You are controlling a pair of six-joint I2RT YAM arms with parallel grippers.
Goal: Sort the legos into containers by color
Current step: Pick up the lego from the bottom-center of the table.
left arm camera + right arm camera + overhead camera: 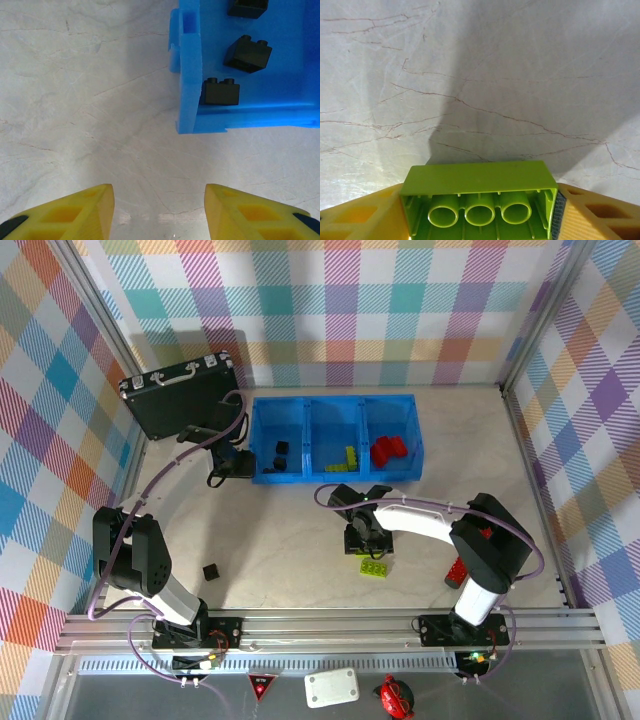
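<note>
Nearest the arm bases in the top view, a small black plastic cube sits alone on the pale marbled tabletop, at about 8 o'clock from the table's middle. Well apart from it, at its 3 o'clock, the right gripper is part open around a lime-green plastic studded brick. In the right wrist view its yellow fingers are at both ends of the brick. The brick's hollow underside, with three round tubes, faces the camera. I cannot tell whether the brick rests on the table or is raised off it. At 3 o'clock of that brick, a red plastic studded piece lies on the table just beside the right arm's upright link, which partly hides it.

Farther out, the left gripper is half open, with nothing between its yellow finger pads, over bare tabletop. In the left wrist view, a corner of the bright blue plastic three-compartment bin lies at 1 o'clock from it, near but apart. The bin's left compartment holds small black bricks, three of them in the wrist view. The middle compartment holds lime-green pieces and the right one red bricks. At 10 o'clock of the bin, a black metal-edged briefcase sits closed by the far-left wall.
</note>
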